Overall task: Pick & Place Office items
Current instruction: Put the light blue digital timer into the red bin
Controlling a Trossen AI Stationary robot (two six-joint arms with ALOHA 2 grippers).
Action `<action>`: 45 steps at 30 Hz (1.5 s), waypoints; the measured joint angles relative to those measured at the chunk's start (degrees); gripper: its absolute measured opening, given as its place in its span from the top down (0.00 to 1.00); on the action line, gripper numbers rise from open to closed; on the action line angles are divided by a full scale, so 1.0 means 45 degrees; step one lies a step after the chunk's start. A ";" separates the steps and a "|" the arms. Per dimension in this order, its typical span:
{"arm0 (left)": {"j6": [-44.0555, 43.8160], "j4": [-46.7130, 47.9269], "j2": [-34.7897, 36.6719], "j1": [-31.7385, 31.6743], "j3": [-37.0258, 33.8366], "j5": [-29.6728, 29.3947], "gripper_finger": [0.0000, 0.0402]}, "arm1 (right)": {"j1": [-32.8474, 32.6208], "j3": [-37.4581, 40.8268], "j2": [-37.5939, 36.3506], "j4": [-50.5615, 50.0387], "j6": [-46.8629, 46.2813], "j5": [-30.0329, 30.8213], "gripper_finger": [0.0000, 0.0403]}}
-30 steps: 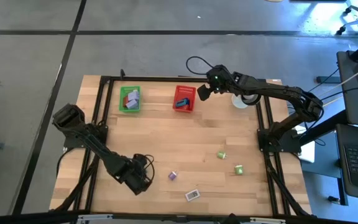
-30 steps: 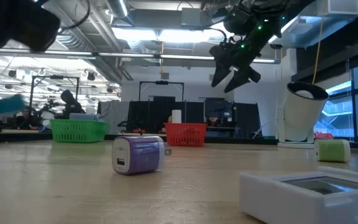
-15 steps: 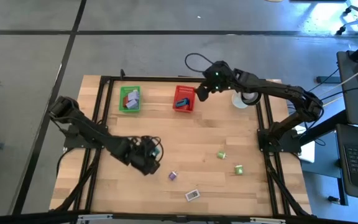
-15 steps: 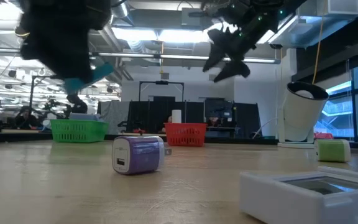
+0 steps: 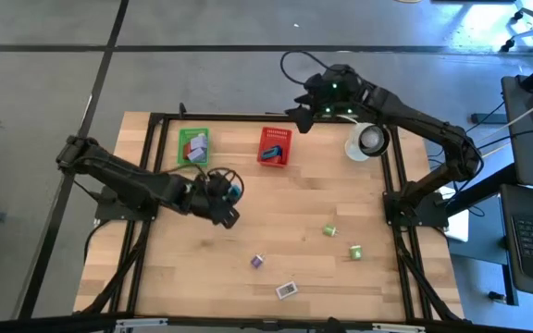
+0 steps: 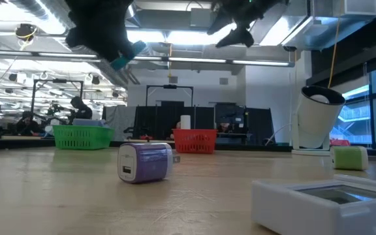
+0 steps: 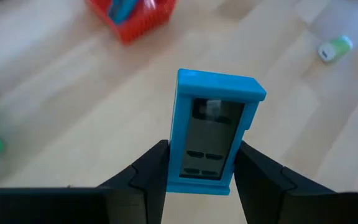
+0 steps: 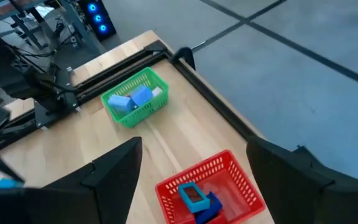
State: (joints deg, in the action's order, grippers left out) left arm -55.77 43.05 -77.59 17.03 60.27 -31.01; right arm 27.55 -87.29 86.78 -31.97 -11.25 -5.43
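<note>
My left gripper (image 5: 228, 198) hangs above the table's middle left, near side of the green basket (image 5: 192, 147), shut on a blue flat piece with a dark window (image 7: 213, 127). In the low view it is high up (image 6: 119, 49). My right gripper (image 5: 302, 111) is open over the table's far edge beside the red basket (image 5: 275, 145), its fingers wide apart (image 8: 194, 146). A lavender block (image 5: 258, 262), a white flat piece (image 5: 287, 290) and two green blocks (image 5: 329, 229) (image 5: 354, 252) lie on the table. Both baskets hold pieces. My left gripper pinches the blue flat piece between its two fingers (image 7: 153, 165), one on each long side edge near the piece's near end (image 7: 194, 177). The rest of the piece stands out past the fingertips. It is lifted clear of the table.
A white round cup-like thing (image 5: 364, 143) stands at the far right corner. The black frame rail (image 8: 185, 59) runs along the far edge behind the baskets. Bare wood lies between the baskets and the loose blocks.
My left gripper has swung up from near the table's near left edge toward the far edge and the baskets, carrying the blue piece clear of the table. My right gripper has risen and drawn back from beside the red basket toward the far edge.
</note>
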 joint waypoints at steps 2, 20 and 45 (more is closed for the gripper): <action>0.0791 0.0003 0.0380 -0.0360 0.0000 -0.0084 0.63 | 0.0000 -0.0451 -0.0005 -0.0393 0.0277 0.0000 0.28; 0.9386 -0.5771 0.1255 -0.4861 0.0005 0.4990 0.63 | 0.0000 -0.1509 -0.0005 -0.2810 0.0946 0.2811 0.28; 1.1695 -0.9357 -0.1621 -0.8406 0.0005 0.7228 0.62 | 0.0024 -0.1509 -0.0005 -0.3108 0.0745 0.4938 0.28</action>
State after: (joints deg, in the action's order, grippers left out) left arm -3.14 0.94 -84.89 -20.80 60.29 1.52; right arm 27.66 -94.08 86.76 -45.95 -7.89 16.79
